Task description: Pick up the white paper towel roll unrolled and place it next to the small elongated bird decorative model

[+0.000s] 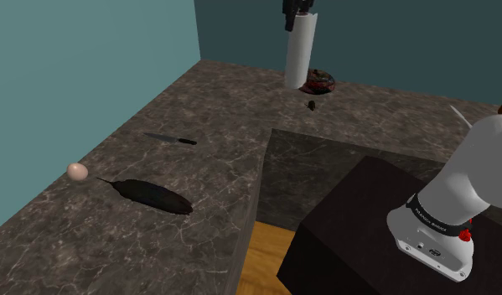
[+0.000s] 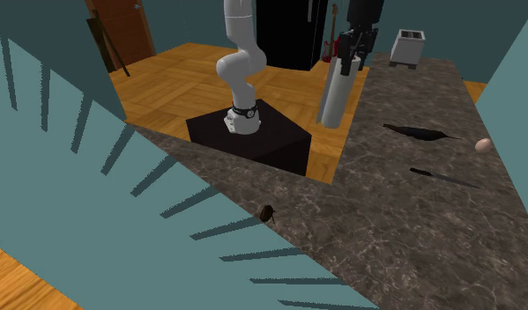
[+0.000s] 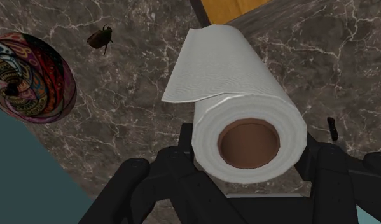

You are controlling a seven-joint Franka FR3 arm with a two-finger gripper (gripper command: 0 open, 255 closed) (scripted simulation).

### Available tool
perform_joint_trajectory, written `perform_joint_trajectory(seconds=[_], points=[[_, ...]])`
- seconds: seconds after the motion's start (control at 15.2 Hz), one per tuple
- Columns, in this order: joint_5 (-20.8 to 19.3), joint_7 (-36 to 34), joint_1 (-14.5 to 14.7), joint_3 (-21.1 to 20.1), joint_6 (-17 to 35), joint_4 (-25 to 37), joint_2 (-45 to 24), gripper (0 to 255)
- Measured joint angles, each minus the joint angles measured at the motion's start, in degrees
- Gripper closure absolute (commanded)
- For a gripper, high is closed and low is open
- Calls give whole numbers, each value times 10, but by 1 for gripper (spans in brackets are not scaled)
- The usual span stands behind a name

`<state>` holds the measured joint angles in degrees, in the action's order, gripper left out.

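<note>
The pincer (image 3: 248, 153) is clamping the white paper towel roll (image 1: 298, 54) near its upper end, one black finger pressing each side. The brown core is facing the wrist camera and a loose sheet (image 3: 205, 63) is peeling off the roll's side. The roll is hanging upright and, judging by the second exterior view, is riding clear above the far corner of the desk (image 1: 215, 109).

Below it and a little aside, a multicoloured patterned bowl (image 3: 30, 76) and a small dark beetle-like figure (image 3: 100, 38) are lying on the marble. The carry should therefore be starting with enough height that the roll's foot and the loose sheet are passing over both without brushing them.

Farther along the desk, toward the shoulder view's left, a knife (image 1: 170, 139) is lying near the likely route. Beyond it the dark elongated bird model (image 1: 155, 195) is resting flat, with a pale egg (image 1: 77, 171) sitting near its thin end.

The step in hand looks like the transport. The arm should be travelling level and holding the roll vertical. It should be coming down on bare marble alongside the bird's body, away from the egg, close but not touching. The fingers should be parting only once the roll is standing on its own end.
</note>
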<state>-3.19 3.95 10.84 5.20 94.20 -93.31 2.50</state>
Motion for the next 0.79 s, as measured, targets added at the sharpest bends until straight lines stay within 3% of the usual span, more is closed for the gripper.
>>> perform_joint_trajectory(seconds=[0.79], points=[[-8, -154, 76, -75, 31, 32, -72, 255]])
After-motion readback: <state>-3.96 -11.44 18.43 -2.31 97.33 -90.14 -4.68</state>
